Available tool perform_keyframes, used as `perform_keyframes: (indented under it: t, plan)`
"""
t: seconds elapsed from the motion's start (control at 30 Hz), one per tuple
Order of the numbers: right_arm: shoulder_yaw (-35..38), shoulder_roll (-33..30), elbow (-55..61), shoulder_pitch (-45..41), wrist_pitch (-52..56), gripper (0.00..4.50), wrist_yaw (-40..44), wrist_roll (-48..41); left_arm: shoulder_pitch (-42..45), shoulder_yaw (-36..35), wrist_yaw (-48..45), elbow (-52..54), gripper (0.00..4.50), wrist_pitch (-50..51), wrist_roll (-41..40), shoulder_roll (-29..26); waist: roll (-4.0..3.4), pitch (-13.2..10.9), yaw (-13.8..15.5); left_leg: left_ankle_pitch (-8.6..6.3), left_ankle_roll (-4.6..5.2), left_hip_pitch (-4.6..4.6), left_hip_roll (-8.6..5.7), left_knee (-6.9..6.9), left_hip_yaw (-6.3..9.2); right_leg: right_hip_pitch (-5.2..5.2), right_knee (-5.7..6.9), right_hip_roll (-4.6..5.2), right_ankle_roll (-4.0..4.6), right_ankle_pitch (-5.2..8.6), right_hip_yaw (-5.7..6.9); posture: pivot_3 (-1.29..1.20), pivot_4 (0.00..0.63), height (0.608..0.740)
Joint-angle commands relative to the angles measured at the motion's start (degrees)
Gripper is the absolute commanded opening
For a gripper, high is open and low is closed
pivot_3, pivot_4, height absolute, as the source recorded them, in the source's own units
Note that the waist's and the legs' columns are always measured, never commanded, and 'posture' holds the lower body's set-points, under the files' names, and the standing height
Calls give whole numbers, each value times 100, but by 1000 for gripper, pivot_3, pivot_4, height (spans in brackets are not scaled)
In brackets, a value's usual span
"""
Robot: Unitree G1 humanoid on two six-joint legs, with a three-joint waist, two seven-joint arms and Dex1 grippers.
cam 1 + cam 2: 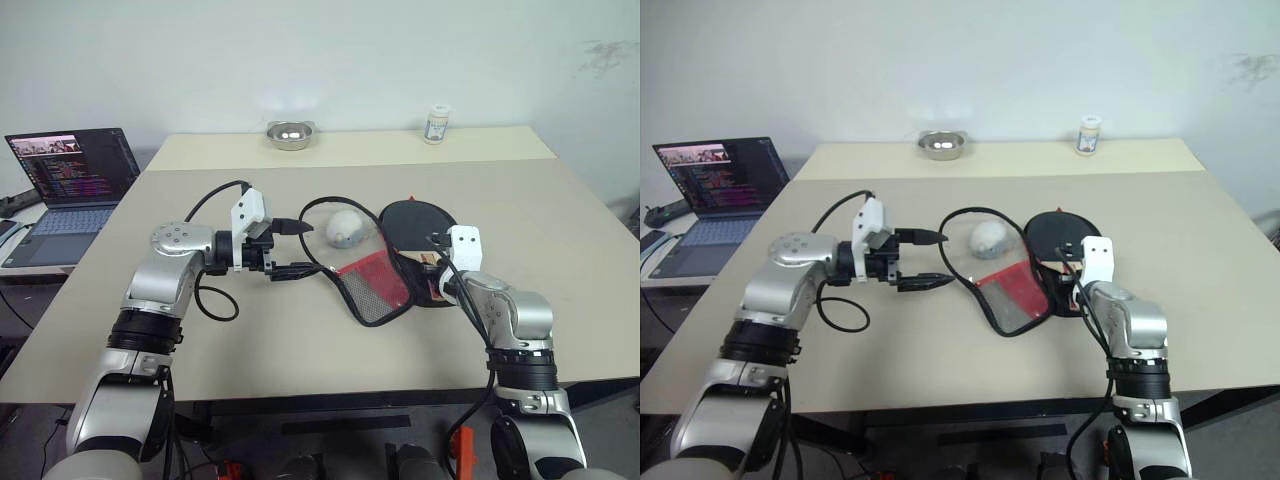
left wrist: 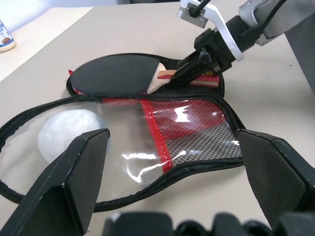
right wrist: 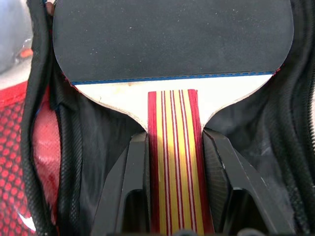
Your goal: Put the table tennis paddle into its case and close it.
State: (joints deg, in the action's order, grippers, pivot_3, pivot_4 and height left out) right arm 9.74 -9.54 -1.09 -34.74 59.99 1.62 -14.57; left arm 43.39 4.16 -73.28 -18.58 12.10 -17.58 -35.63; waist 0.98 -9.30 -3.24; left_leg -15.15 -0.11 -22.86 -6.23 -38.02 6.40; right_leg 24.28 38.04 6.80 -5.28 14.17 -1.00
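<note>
The case lies unzipped on the table, its red mesh-and-clear flap folded out to the left. The table tennis paddle rests black face up in the case's black right half. My right gripper is shut on the paddle's striped handle, as the left wrist view also shows. My left gripper is open just left of the flap's zipper edge, pointing at it, with nothing between its fingers. A white round thing shows through the clear part of the flap.
A steel bowl and a small bottle stand at the table's far edge. An open laptop sits on a side surface to the left. Bare tabletop lies in front of the case.
</note>
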Motion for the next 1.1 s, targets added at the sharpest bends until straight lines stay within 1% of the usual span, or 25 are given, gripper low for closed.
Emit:
perform_keyframes:
  t: [0.03, 0.2, 0.23, 0.27, 0.33, 0.37, 0.43, 0.5, 0.6, 0.7, 0.77, 0.87, 0.97, 1.0, 1.03, 1.07, 1.1]
  plan:
    - [15, -38, 268, -24, -142, 2075, 62, -12, 16, -148, -19, 134, 4500, -48, -44, -94, 0, 0, 0, 0, 0, 0, 0, 0, 0, 0, 0, 0, 0, 0, 0, 0, 150, 740]
    - [-17, -143, 586, 66, 40, 3785, 187, -59, -15, -161, 24, 162, 4500, -19, -36, -120, 0, 0, 1, 0, 0, 1, 0, 0, 1, -1, 0, 0, 0, 0, 1, 0, 150, 740]
    - [-19, -226, 747, 100, 134, 4235, 258, -101, -32, -166, 43, 172, 4500, -4, -28, -138, 0, 0, 3, 0, 0, 0, 0, 0, 1, -1, 0, 0, 0, 0, 1, 0, 150, 740]
    - [-20, -284, 863, 125, 201, 4465, 310, -129, -46, -169, 57, 184, 4500, 6, -24, -151, 0, 0, 6, 0, 0, 0, 0, 0, 1, -1, 0, 0, 0, 0, 1, 0, 150, 740]
    - [-45, -568, 1356, 197, 448, 4465, 658, -347, -94, -178, 104, 190, 4500, 36, 6, -207, 0, 0, 10, 0, 0, 0, 0, 0, 1, -1, -1, 0, 0, 0, 1, 0, 150, 740]
    - [-51, -792, 1727, 234, 581, 4465, 1042, -635, -127, -166, 135, 156, 4500, 67, 57, -263, 0, 0, 8, 0, 1, 0, -1, 0, 0, 0, -1, 0, 0, 0, 1, 0, 150, 740]
    - [-118, -1477, 2492, 354, 645, 4465, 2026, -1236, -181, -154, 182, 41, 4500, 111, 136, -359, -1, -1, 10, -1, 2, -2, -1, -1, 0, 0, -3, 0, -1, 0, 2, 0, 150, 740]
    - [-118, -2001, 2832, 454, 566, 4465, 2551, -1500, -195, -150, 200, -75, 4500, 94, 177, -391, -1, -1, 11, -10, 16, -2, 1, 2, 3, -3, -7, -3, -2, 1, 6, 0, 150, 740]
    - [119, -2861, 3033, 637, 221, 4465, 3261, -1703, -160, -104, 174, -445, 4500, -54, 279, -375, 3, 0, 40, -16, 27, 6, 5, 1, 6, -20, -15, -7, -2, 1, 14, 0, 150, 740]
    - [361, -3412, 3088, 816, 154, 4500, 3756, -1986, -66, 11, 190, -993, 3902, -328, 510, -306, 6, -1, 67, -16, 28, 6, 3, -4, 5, -23, -13, -4, -2, 1, 15, 0, 150, 740]
    - [484, -3663, 3143, 936, 173, 4500, 3994, -2195, 13, 52, 133, -1346, 3222, -454, 582, -209, 8, -2, 84, -16, 28, 7, 4, -4, 5, -22, -11, -3, -2, 1, 15, 0, 150, 740]
    - [516, -3983, 3168, 1096, 7, 4500, 4218, -2242, 205, 169, 84, -1883, 2081, -684, 739, 55, 12, -4, 128, -16, 28, 5, 4, -5, 5, -22, -11, -1, -2, 1, 16, 0, 150, 740]
    - [594, -4196, 3198, 1218, -42, 4500, 4349, -2330, 429, 265, 13, -2235, 956, -816, 841, 326, 20, -9, 162, -16, 28, 1, 1, -7, 4, -22, -13, 3, -2, 0, 19, 0, 150, 740]
    - [643, -4263, 3191, 1251, -51, 4500, 4372, -2359, 502, 304, -7, -2339, 677, -871, 885, 415, 22, -10, 169, -16, 28, 0, 1, -8, 5, -23, -13, 4, -3, 0, 19, 0, 150, 740]
    - [719, -4342, 3177, 1293, -60, 4500, 4404, -2389, 575, 351, -29, -2432, 269, -927, 937, 521, 25, -11, 172, -16, 28, -2, 0, -9, 5, -22, -14, 5, -3, 0, 22, 0, 150, 740]
    - [786, -4406, 3166, 1324, -62, 4500, 4431, -2418, 633, 386, -56, -2508, 15, -969, 980, 607, 26, -12, 175, -16, 28, -3, 1, -8, 4, -22, -15, 5, -3, 0, 22, 0, 150, 740]
    - [868, -4472, 3157, 1352, -55, 4500, 4450, -2451, 709, 431, -62, -2595, 15, -1007, 1036, 708, 27, -13, 175, -16, 28, -4, 1, -8, 4, -22, -16, 5, -3, 1, 22, 0, 150, 740]
